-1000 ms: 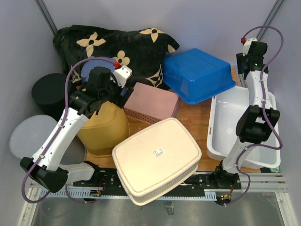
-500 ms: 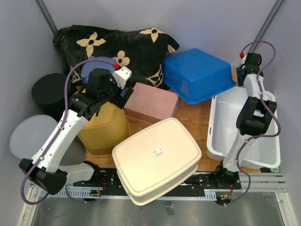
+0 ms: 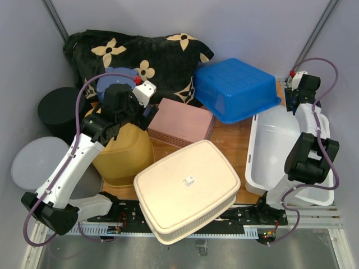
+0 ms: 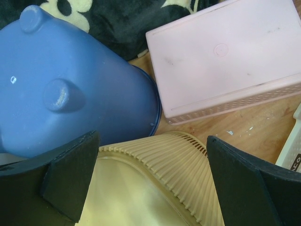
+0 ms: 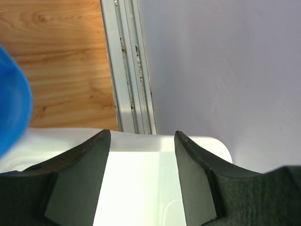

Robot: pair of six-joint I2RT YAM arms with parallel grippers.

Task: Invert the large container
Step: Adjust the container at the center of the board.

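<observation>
Two arms stand over a crowded table, and only the right one seems to be on the job. From above, the right gripper (image 3: pixel 291 96) sits at the far end of the large white container (image 3: pixel 253 151). The container lies along the right side of the table, open side up, not yet turned. The left gripper (image 3: pixel 147 106) hangs over a yellow basket (image 3: pixel 126 157), well apart from the container.

At the left wrist, the fingers (image 4: pixel 70 179) are spread wide, gripping nothing. The ribbed yellow basket lies below and between them. A blue tub (image 4: pixel 61 89) lies beyond the left finger and a pink basket (image 4: pixel 225 61) beyond the right.

At the right wrist, the fingers (image 5: pixel 75 179) are parted too. The container's far rim runs across just between their tips, with a blue bin (image 5: pixel 11 94) off past the left finger. Whether either pad touches the plastic, I cannot tell from this angle.

I take this as the reach for a grip on that rim. The next move calls for lowering the fingers astride the wall, closing firmly, then lifting that end and rolling the container over. Room is tight, since the blue bin sits just beside it.
</observation>
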